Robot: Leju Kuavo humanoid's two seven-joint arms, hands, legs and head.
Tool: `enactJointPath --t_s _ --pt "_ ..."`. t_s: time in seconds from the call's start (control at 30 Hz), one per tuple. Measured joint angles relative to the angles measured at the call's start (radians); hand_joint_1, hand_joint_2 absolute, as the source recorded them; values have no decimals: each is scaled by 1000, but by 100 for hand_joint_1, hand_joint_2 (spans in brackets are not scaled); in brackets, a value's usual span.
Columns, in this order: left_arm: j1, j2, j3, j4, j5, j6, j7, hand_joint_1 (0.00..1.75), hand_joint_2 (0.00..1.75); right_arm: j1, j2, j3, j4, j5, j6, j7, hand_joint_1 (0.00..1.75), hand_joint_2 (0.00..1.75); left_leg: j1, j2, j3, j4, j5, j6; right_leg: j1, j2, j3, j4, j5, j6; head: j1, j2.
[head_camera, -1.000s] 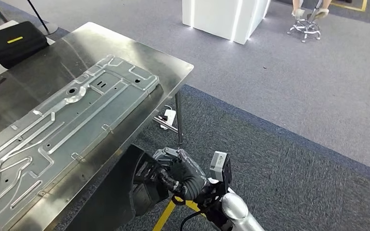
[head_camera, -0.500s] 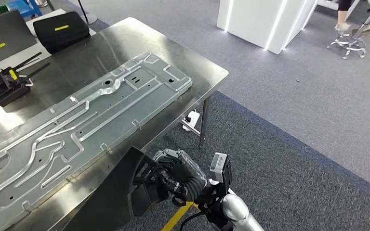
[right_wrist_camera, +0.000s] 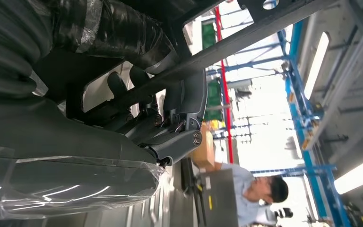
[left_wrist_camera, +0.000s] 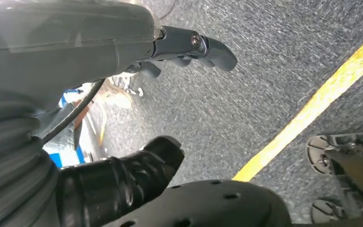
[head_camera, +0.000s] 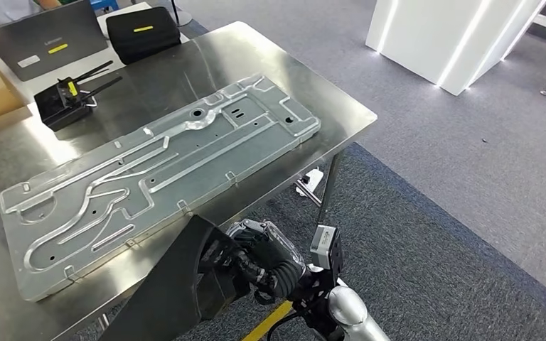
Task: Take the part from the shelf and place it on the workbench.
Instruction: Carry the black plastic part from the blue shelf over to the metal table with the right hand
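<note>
From the head view we see our right hand point(head_camera: 266, 256) low in front of us, its dark fingers curled around the edge of a large black part point(head_camera: 178, 291), a flat dark panel that slopes down toward the lower edge of the picture. The part hangs in front of and just below the near edge of the stainless-steel workbench point(head_camera: 341, 106), not resting on it. In the right wrist view the fingers point(right_wrist_camera: 123, 101) wrap a dark bar of that same part, so the grip is firm and full. Our left hand point(left_wrist_camera: 137, 94) appears in its wrist view above grey carpet point(left_wrist_camera: 246, 94) crossed by a yellow floor line point(left_wrist_camera: 312, 109); the thick thumb point(left_wrist_camera: 123, 175) and the darker fingers point(left_wrist_camera: 203, 45) stand apart with nothing between them. On the workbench lies a long stamped sheet-metal panel point(head_camera: 149, 177), silver, set at an angle across the top, its near long edge close to the bench's front edge. Beyond it, toward the far side, sit a small black device with antennas point(head_camera: 67, 99), a black zipped case point(head_camera: 142, 32) with a yellow stripe, and a grey laptop point(head_camera: 46, 35). A white illuminated pillar point(head_camera: 455, 39) stands on the carpet well beyond the bench. In the right wrist view a person point(right_wrist_camera: 253, 191) in a light blue shirt stands near the bench.
</note>
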Motion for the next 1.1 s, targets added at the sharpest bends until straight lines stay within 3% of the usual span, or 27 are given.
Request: enactJointPath --t_s 0.07,0.1,0.17,0.23,0.27,0.3,0.33,0.4,0.43,0.47,0.53,0.6,0.67,0.73,0.77,0.8,0.83,0.87,0.97,1.03,1.1 --pt "0 0 0 0 0 0 0 0 175 -2 1 0 0 0 0 0 175 175 -4 -17 -1 -6 0 15 0 -16 5 -2 -3 12 1 0" --pt "1 0 0 0 0 0 0 0 175 -3 2 0 0 0 0 0 175 175 -4 -28 1 -9 2 21 -3 -11 7 0 -7 19 1 0" --pt "0 0 0 0 0 0 0 0 175 -5 3 0 0 0 0 0 175 175 -1 -47 6 -17 6 35 -9 30 -11 48 -41 29 1 0" --pt "-2 1 0 0 0 0 0 0 175 -4 3 0 0 0 0 -1 175 175 -2 -67 8 -18 8 43 -12 78 -73 172 -101 31 2 0" --pt "-3 1 0 0 0 0 0 0 175 -2 2 0 1 0 0 0 175 175 -3 -79 8 -18 7 45 -11 86 -109 239 -124 31 2 0" --pt "-2 1 0 0 0 0 0 0 175 -1 0 0 2 0 0 0 175 175 -5 -92 8 -16 6 46 -11 90 -135 281 -128 29 2 0" --pt "-2 1 0 0 0 0 0 0 175 -1 0 0 2 0 0 0 175 175 -6 -106 8 -14 5 47 -11 92 -145 286 -112 26 2 0" --pt "-2 0 0 0 1 0 0 0 175 -1 -1 0 2 0 0 0 175 175 -8 -133 9 -10 3 46 -10 105 -109 184 -35 17 2 0" --pt "-2 0 0 0 1 0 0 0 175 -2 -1 0 2 0 0 0 175 175 -8 -145 9 -8 3 44 -9 127 -81 114 -3 11 2 0" --pt "-3 -1 0 0 1 0 0 0 175 -2 -1 0 2 0 0 0 175 175 -8 -156 7 -7 2 41 -9 146 -59 58 20 7 2 0" --pt "-2 -2 0 0 1 0 0 0 175 -4 -1 0 2 0 0 0 175 175 -5 -173 2 -7 3 31 -6 165 -40 12 28 5 2 0" --pt "1 -2 0 0 2 0 -1 0 175 -5 0 0 2 0 0 0 175 175 -1 -185 0 -10 4 19 -6 145 -33 2 33 0 2 0" --pt "1 0 0 0 4 0 -1 0 175 -6 3 0 2 0 0 0 175 175 -4 -154 -13 19 -17 9 -12 122 -21 -14 38 -10 0 0" --pt "-1 0 0 0 5 0 -1 0 175 -7 5 0 2 0 0 0 175 175 -3 -100 -63 121 -72 2 -11 95 -14 -22 38 -17 -3 0" --pt "-2 0 0 0 6 0 -1 0 175 -8 5 0 3 0 0 0 175 175 0 -85 -96 184 -99 -3 -10 81 -14 -22 37 -18 -4 0" --pt "-2 0 0 0 7 0 -1 0 175 -7 5 0 4 0 0 0 175 175 3 -77 -120 229 -112 -7 -9 67 -14 -21 35 -18 -4 0" --pt "-1 0 0 0 7 0 -1 0 175 -6 5 0 5 0 0 0 175 175 6 -72 -127 243 -108 -11 -9 54 -14 -20 33 -17 -4 0" --pt "0 0 0 0 7 0 -1 0 175 -6 5 0 6 0 0 0 175 175 9 -66 -115 219 -87 -15 -10 42 -14 -19 31 -15 -4 0" --pt "0 1 0 0 10 1 -2 0 175 -7 5 0 6 0 0 0 175 175 10 -22 -20 39 -9 -16 -10 13 -13 -5 19 0 -4 0" --pt "0 0 0 0 12 1 -2 0 175 -8 6 0 6 1 0 0 175 175 5 -14 0 -4 -3 -2 -6 0 -12 1 12 12 -3 0" --pt "1 0 0 0 14 2 -3 0 175 -9 7 0 6 1 0 0 175 175 3 -33 0 -5 -1 13 -7 -11 -8 0 9 23 -3 0"
